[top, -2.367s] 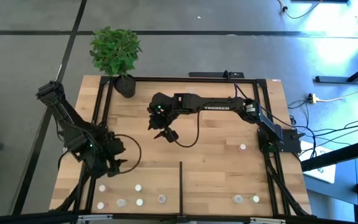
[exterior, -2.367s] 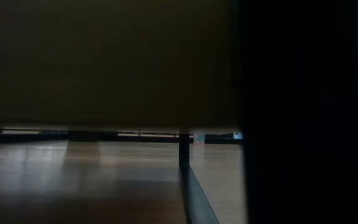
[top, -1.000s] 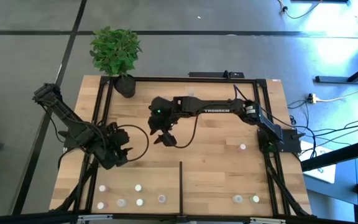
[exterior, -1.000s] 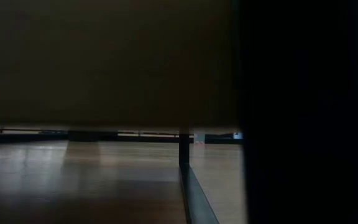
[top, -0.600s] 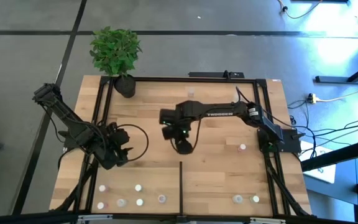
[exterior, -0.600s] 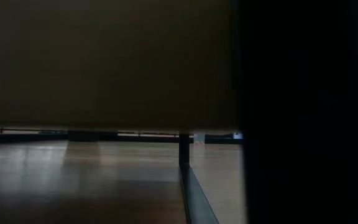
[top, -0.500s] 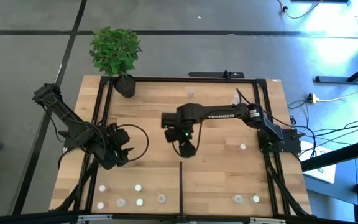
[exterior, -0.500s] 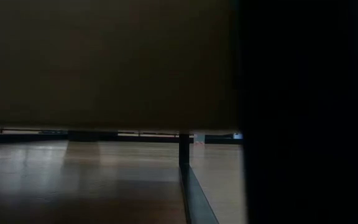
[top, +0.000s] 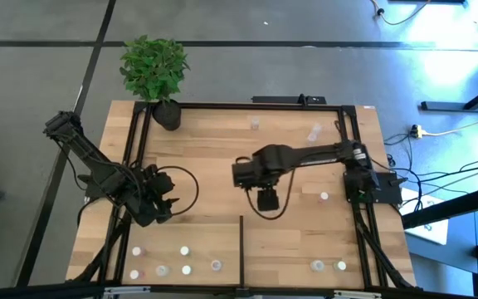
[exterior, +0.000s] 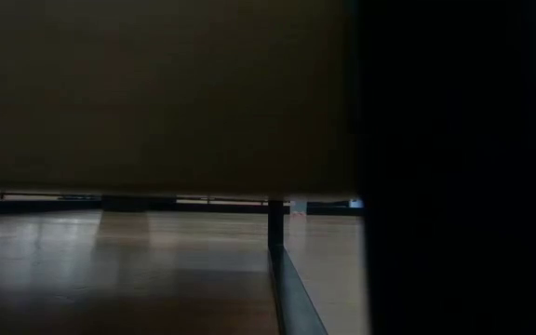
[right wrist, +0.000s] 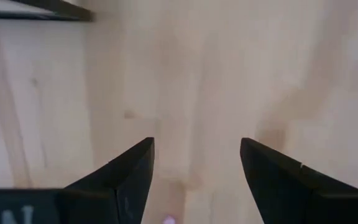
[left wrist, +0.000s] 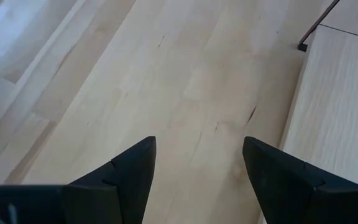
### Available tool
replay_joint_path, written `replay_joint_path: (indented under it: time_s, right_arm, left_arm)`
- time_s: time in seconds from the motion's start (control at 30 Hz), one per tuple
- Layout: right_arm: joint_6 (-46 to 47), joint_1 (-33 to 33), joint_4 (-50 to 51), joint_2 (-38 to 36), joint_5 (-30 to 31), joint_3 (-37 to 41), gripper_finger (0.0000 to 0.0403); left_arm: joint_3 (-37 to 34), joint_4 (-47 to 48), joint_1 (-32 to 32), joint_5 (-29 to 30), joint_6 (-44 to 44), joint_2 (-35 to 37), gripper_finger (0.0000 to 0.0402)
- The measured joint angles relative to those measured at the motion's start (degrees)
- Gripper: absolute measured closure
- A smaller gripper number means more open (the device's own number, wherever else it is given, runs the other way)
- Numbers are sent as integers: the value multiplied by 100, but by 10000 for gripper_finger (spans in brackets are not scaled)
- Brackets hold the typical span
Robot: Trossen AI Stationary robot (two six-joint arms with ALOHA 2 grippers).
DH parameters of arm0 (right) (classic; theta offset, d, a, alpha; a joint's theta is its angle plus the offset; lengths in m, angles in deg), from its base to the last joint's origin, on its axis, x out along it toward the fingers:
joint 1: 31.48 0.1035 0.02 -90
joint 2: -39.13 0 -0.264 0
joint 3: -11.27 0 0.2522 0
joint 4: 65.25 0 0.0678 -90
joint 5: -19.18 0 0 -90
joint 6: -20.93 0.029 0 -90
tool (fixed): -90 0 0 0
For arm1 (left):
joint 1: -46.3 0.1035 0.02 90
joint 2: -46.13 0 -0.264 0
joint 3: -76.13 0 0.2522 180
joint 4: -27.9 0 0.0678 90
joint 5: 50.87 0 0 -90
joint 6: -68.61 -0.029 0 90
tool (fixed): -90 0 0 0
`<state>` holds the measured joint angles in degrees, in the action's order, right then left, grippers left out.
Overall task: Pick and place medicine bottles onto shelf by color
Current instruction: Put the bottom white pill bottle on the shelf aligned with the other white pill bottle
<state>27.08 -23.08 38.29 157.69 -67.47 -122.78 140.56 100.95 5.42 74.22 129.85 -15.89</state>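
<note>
The shelf point(top: 222, 166) is the light-wood panel inside thin black rails, with a short divider bar point(top: 241, 245) at its near edge. Tiny medicine bottles stand on it: several at the near left point(top: 185, 250), two at the near right point(top: 317, 266), one at the right point(top: 324, 198), and two at the far side point(top: 255, 124). My left gripper point(top: 158, 206) point(left wrist: 197, 146) hangs open over bare wood at the shelf's left rail. My right gripper point(top: 268, 199) point(right wrist: 196, 146) points down, open, over the shelf's middle, with nothing between its fingers.
A black pot with a green plant point(top: 154, 71) stands at the table's far left corner. A loop of cable point(top: 181, 178) lies beside my left gripper. The low view is mostly blocked by something dark; it shows only the divider bar point(exterior: 275, 223), the wood top and a far black rail.
My right gripper has swung from the shelf's far middle toward the right and near edges and has tipped over until it points straight down. It stays open. The two bottles at the far side, partly hidden under the arm before, now show fully.
</note>
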Motion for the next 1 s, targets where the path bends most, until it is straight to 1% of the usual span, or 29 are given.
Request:
replay_joint_path:
  time_s: [0.07, 0.13, 0.23, 0.3, 0.37, 0.53, 0.6, 0.7, 0.8, 0.93, 1.0]
  right_arm:
    - [293, 17, 28, -212, 226, 35, 163]
    - [434, 49, -11, -462, 274, 216, 163]
    - [788, 110, -104, -883, 366, 653, 163]
    - [1163, 141, -127, -1227, 660, 1069, 163]
    - [1638, 130, -245, -1574, 884, 1533, 163]
    - [2922, 134, -468, -2390, 940, 2637, 163]
    - [3724, 135, -459, -2661, 1045, 3060, 163]
    - [4986, 122, -425, -2946, 1069, 3639, 163]
    - [5847, 130, -399, -3148, 954, 4186, 163]
    - [6392, 129, -372, -3201, 619, 4722, 163]
    - [6481, 129, -415, -3203, 472, 4944, 163]
  left_arm:
    - [0, 0, 0, 0, -29, 0, 166]
    - [0, 0, 0, 0, -32, 0, 166]
    - [1, 1, -4, -1, -34, 0, 166]
    - [2, 4, -4, -1, -34, 0, 166]
    - [2, 9, -4, -2, -35, 0, 166]
    - [2, 14, -4, -2, -36, 0, 166]
    - [2, 15, -4, -2, -36, 0, 166]
    - [2, 11, -4, -2, -36, 0, 166]
    - [2, 10, -2, -2, -38, 0, 166]
    - [2, -1, -2, -1, -38, 0, 166]
    - [2, -10, -2, -2, -36, 0, 166]
